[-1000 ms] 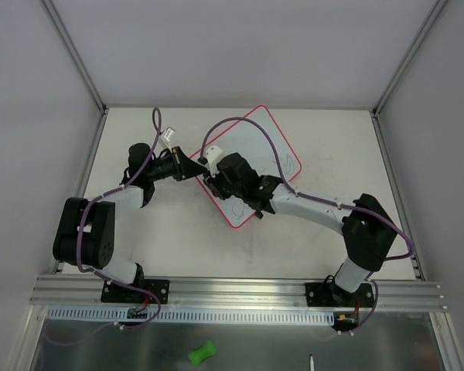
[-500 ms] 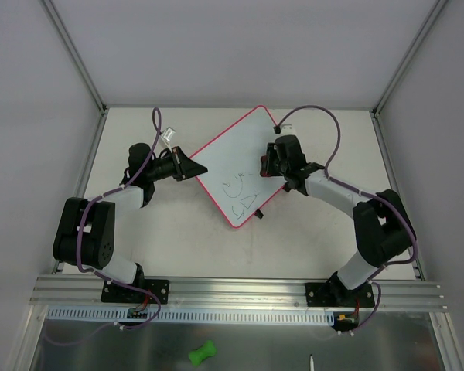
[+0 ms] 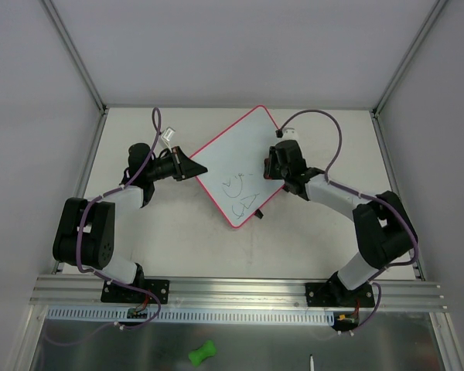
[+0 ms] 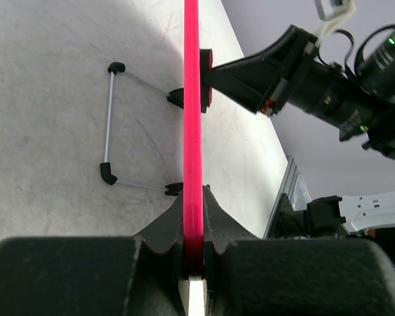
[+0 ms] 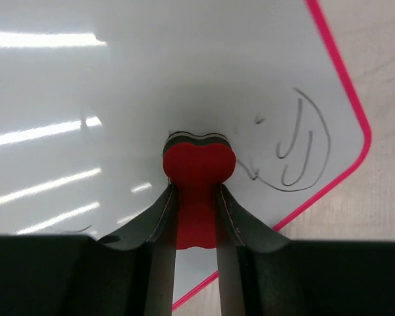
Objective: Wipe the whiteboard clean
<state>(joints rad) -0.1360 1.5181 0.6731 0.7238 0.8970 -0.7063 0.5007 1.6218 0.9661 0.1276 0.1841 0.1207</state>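
The whiteboard, white with a thin red-pink frame, sits turned like a diamond at the table's middle. Pen marks show on its near part. My left gripper is shut on the board's left corner; in the left wrist view the frame edge runs straight out from between its pads. My right gripper is shut on a red bone-shaped eraser, which presses on the board near its right edge. More pen marks lie left of the eraser.
A wire stand with black clips sticks out from the board's underside onto the table. A black clip shows at the board's near edge. A green bone-shaped object lies in front of the rail.
My right gripper has swept the eraser from the board's left-near part across to its right edge, then edged slightly. The left gripper has kept its hold.
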